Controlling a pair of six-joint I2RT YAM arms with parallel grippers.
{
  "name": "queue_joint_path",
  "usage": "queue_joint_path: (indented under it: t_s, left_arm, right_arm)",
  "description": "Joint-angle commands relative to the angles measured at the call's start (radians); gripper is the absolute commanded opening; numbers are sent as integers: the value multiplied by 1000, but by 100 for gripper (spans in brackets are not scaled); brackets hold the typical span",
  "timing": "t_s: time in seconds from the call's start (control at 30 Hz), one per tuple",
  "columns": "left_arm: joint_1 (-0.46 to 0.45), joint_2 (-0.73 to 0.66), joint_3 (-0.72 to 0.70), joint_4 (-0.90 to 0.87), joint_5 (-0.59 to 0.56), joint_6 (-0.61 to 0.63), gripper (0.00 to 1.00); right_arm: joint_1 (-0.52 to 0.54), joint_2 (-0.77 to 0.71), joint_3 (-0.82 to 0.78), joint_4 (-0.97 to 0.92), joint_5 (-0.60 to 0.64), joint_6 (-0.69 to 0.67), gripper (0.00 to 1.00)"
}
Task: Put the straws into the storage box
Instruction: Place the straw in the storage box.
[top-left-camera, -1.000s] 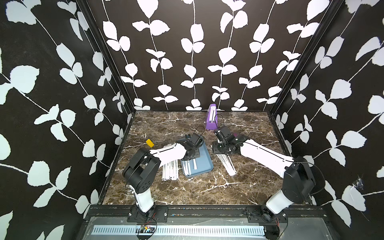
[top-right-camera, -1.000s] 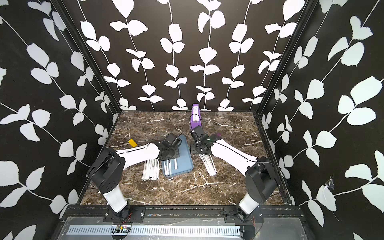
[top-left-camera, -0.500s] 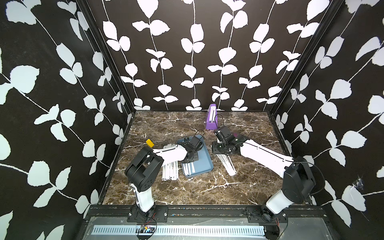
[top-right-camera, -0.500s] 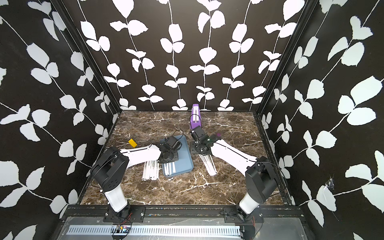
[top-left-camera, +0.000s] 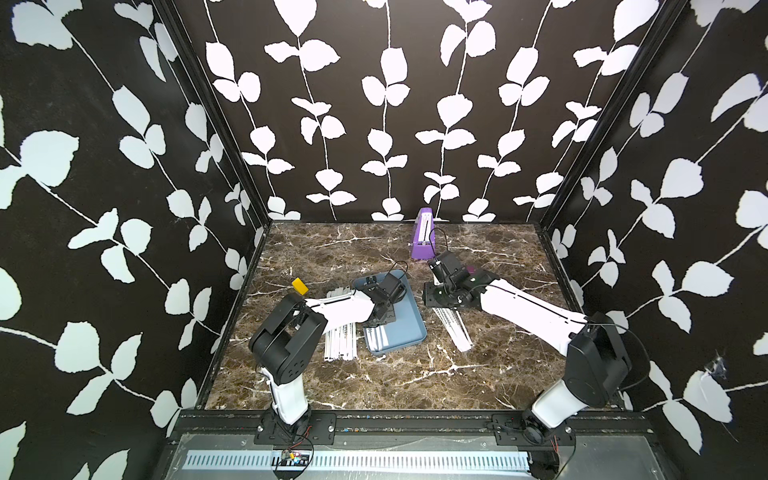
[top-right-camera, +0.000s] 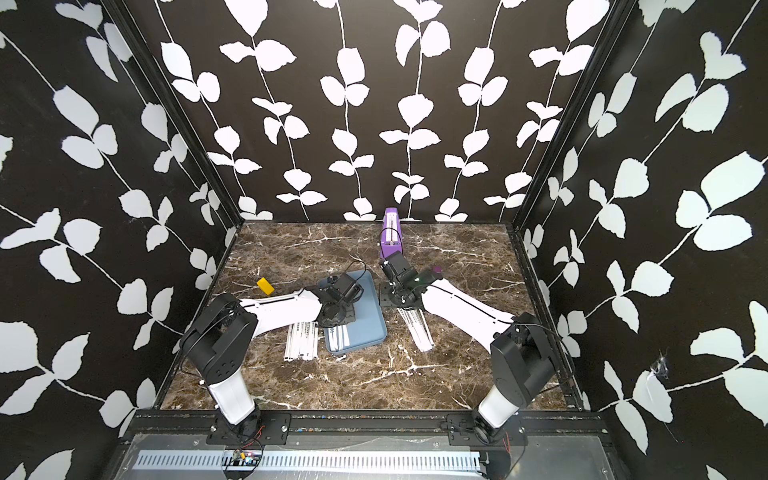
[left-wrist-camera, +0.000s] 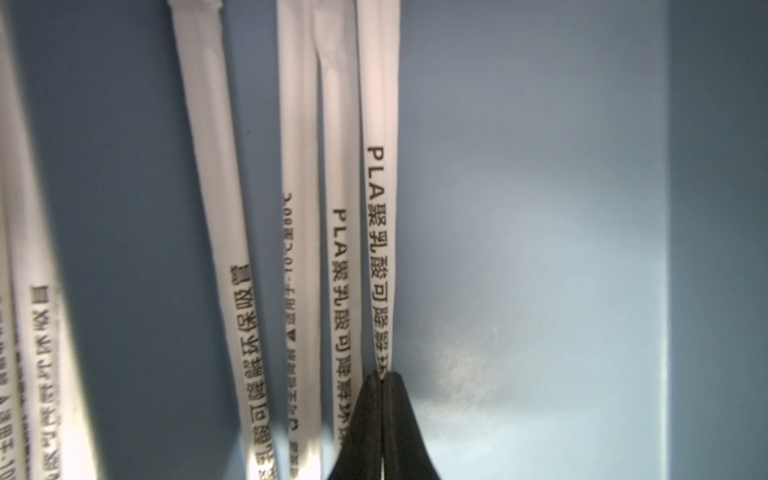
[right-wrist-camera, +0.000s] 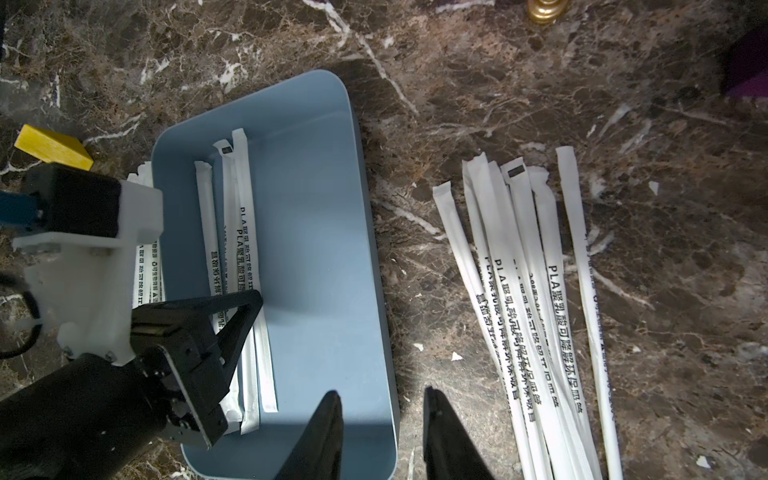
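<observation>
Left gripper (left-wrist-camera: 381, 374): still clamping one straw (left-wrist-camera: 376, 208), low inside box (right-wrist-camera: 316, 249) near its left edge. Right gripper (right-wrist-camera: 381, 390): still hovering half-open, empty, over box's right rim.

Blk leaf-print walls (top-left-camera: 374, 124) around brown marble tabletop (top-left-camera: 415, 374).

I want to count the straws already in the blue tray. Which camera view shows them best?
The right wrist view: the straws show nearly whole in the tray. The left wrist view is closer, with readable print, but cuts off their ends. In both top views the left arm hides all but their near ends.
</observation>
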Motion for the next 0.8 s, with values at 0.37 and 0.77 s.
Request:
queue_joint_path:
  t_s: [0.37,0.77]
  left_arm:
    - [6,-50,49,-73,-23,31,12]
    - [15,-210,76,-152,-34,52,31]
  right_arm:
    - [1,20,-12,16,2,-11,34]
    - [-78,2,-43,-92,57,-140,35]
